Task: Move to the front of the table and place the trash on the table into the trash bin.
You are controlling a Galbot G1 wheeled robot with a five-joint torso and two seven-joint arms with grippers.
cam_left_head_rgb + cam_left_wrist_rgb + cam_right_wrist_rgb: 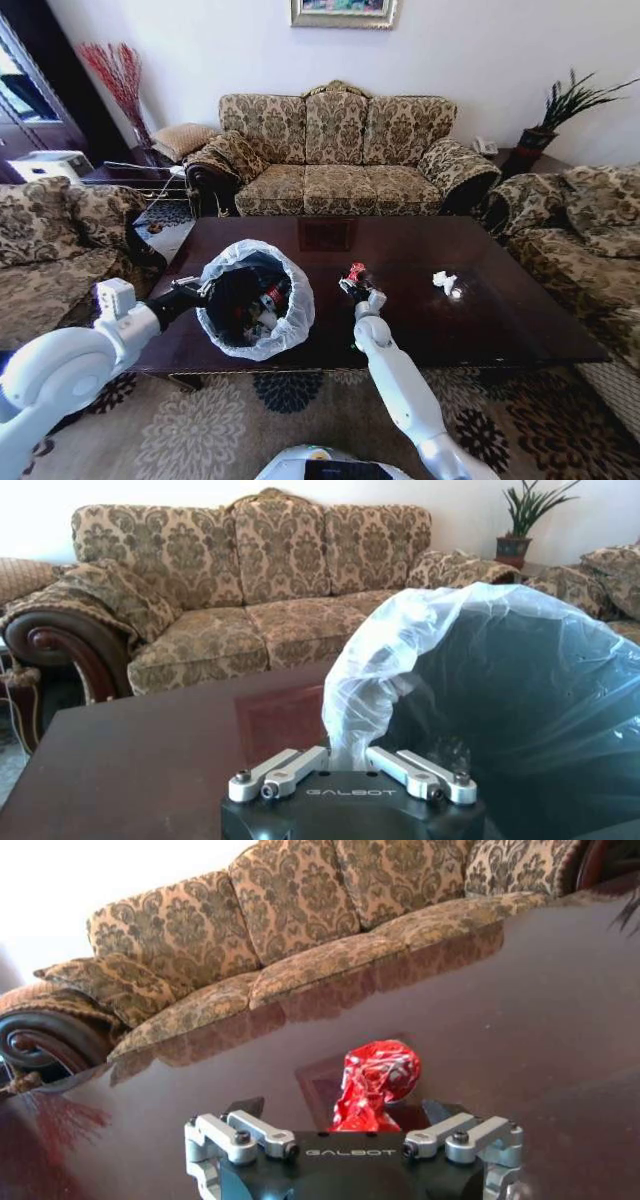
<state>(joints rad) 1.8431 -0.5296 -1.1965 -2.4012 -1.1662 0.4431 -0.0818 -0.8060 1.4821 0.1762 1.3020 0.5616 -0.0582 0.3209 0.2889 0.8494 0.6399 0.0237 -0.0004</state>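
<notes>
Two arms are at work over the table (500, 300). Seen from the head, the left gripper (200, 290) reaches in from the robot's left and pinches the near rim of the trash bin (255, 300), which hangs tilted above the table's left part with its mouth turned toward the robot. Inside it lie a few pieces of litter, among them something red and white. The right gripper (355, 287) is near the middle of the table, just beside the bin, and is open, with a red-white wrapper (354, 272) sticking up from between its fingers. Farther to the right a crumpled tissue (445, 283) lies on the dark wood, well apart from both grippers. A patterned sofa (340, 150) stands behind the table.

From the left wrist, the left gripper (345, 769) is pressed together on the bin's white bag liner (400, 652), which bunches up between the fingers; the bin's dark inside opens beyond it.

From the right wrist, the right gripper (345, 1121) is open around the lower end of the wrapper (378, 1080), whose crinkled top stands upright above the glossy table (500, 990).
</notes>
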